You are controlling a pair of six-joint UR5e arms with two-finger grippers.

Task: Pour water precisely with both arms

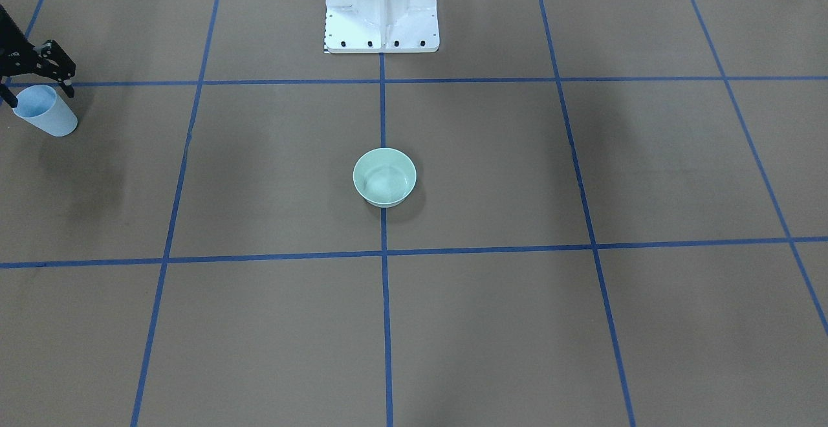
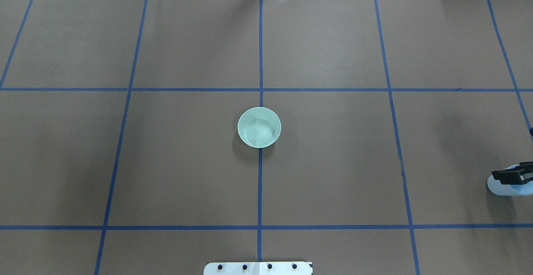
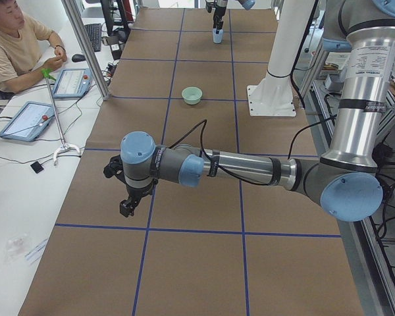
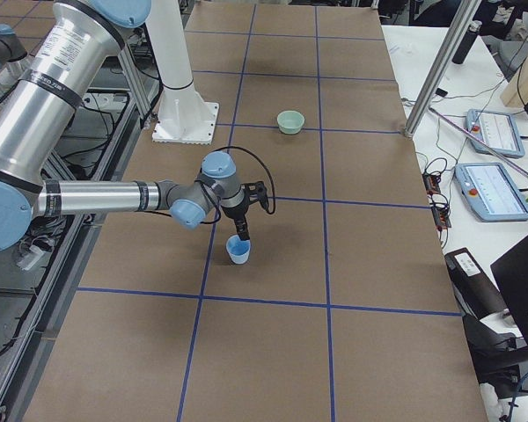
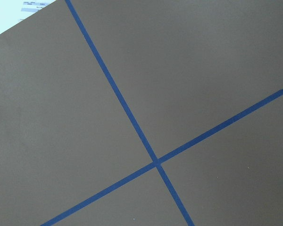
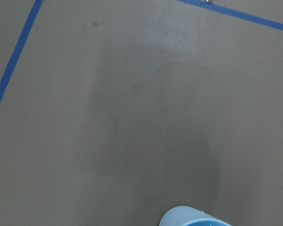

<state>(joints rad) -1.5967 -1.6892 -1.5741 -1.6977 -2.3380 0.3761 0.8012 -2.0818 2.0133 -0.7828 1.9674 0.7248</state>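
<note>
A pale green bowl [image 1: 384, 177] stands at the table's middle, also in the overhead view [image 2: 259, 127]. Faint ripples of water [image 2: 259, 132] show inside it. A light-blue cup [image 1: 44, 113] stands on the table at the robot's right end, also in the overhead view [image 2: 504, 188]. My right gripper [image 1: 39, 97] hangs over the cup, fingers apart on either side of its rim. It also shows in the exterior right view [image 4: 245, 230]. My left gripper [image 3: 127, 207] hovers high over bare table at the left end; I cannot tell whether it is open.
The white pedestal [image 1: 381, 13] stands at the robot's edge of the table. Blue tape lines [image 2: 260, 183] grid the brown paper. Damp stains [image 6: 146, 141] mark the paper beside the cup. An operator [image 3: 13, 46] sits at a side table with tablets [image 3: 26, 120].
</note>
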